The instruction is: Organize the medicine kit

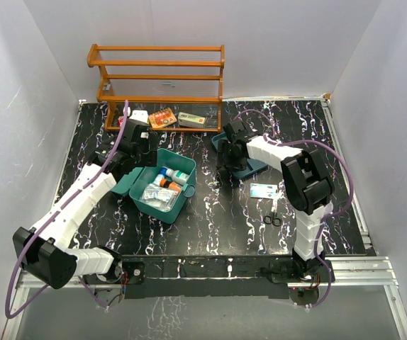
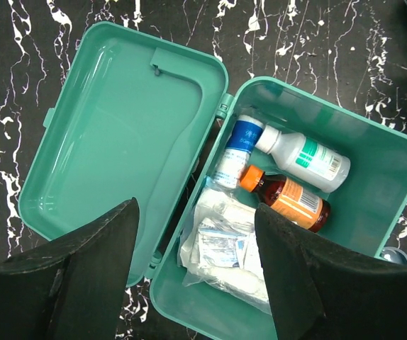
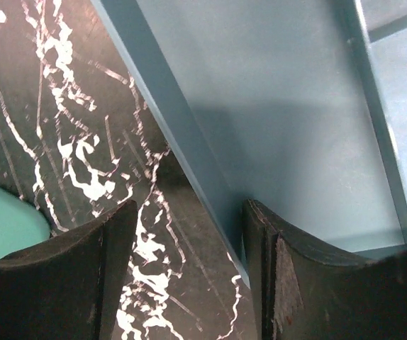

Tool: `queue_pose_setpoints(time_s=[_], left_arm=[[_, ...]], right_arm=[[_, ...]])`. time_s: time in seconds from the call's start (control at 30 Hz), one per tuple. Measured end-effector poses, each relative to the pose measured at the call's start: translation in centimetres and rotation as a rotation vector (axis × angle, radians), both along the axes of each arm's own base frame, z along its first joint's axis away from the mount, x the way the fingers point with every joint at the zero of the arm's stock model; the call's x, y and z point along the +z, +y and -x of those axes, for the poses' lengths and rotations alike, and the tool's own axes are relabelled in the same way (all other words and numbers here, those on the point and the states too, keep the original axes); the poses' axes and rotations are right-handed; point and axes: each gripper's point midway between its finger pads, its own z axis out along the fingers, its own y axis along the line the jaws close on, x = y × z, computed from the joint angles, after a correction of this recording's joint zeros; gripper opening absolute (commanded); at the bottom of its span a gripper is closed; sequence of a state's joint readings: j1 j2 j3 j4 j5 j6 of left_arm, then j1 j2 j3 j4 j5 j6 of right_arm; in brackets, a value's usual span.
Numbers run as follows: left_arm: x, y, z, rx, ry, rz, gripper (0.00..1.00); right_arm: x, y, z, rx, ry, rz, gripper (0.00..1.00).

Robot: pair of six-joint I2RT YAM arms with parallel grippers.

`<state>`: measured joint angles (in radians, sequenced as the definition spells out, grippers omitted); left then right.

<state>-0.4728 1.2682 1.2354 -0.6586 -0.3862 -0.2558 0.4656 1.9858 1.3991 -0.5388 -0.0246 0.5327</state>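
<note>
Teal medicine kit [image 2: 118, 142] lies open below parted left fingers [image 2: 97, 276]; right fingers [image 3: 62, 283] parted nearby.

Glossy teal plastic medicine kit [image 2: 118, 127], varnished orange wooden rack [image 1: 154, 48], smooth black white-veined marble-look table [image 1: 218, 219].

I see the medicine kit [image 2: 381, 191] as a plain teal-green and the tray [image 3: 274, 106] as a darker, bluer teal, both against a table [image 1: 225, 219] that is black with white marble veining. I can make out a white bottle [image 2: 306, 156] with a green-printed label, a brown bottle [image 2: 288, 202] with an orange cap and orange label, and a small bottle [image 2: 240, 145] banded blue and white. The rack [image 1: 157, 48] is orange-brown wood, and the walls [image 1: 260, 42] are plain white.
</note>
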Motion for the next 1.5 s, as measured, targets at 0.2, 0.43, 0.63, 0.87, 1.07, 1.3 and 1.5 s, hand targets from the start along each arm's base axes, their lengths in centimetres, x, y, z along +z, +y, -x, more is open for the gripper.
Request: queue_pose_setpoints(time_s=[0.2,0.43,0.63,0.87,1.07,1.3,1.5], left_arm=[[0.4,-0.2,0.0,-0.002,-0.013,0.023,0.66],[0.5,-0.3,-0.1,-0.006,-0.016,0.027,0.67],[0.8,-0.7,-0.3,-0.017,-0.028,0.049,0.72],[2.1,-1.0,0.1,-0.034,-0.062,0.093,0.76],[4.1,-1.6,0.4,-0.064,-0.127,0.164,0.82],[3.9,-3.0,0.6,-0.116,-0.119,0.223,0.81],[3.7,-3.8,0.8,-0.138,-0.106,0.259,0.81]], right_arm=[[0.2,1.9,3.0,0.050,0.070,-0.085,0.56],[1.5,3.4,6.6,0.049,0.146,-0.173,0.50],[6.4,1.2,4.6,-0.062,-0.022,-0.141,0.48],[11.4,-7.6,4.2,-0.354,-0.219,-0.042,0.46],[8.8,-17.4,6.5,-0.598,-0.160,0.170,0.46],[7.0,-24.3,8.2,-0.778,-0.083,0.276,0.20],[5.3,-26.5,8.7,-0.840,-0.023,0.304,0.23]])
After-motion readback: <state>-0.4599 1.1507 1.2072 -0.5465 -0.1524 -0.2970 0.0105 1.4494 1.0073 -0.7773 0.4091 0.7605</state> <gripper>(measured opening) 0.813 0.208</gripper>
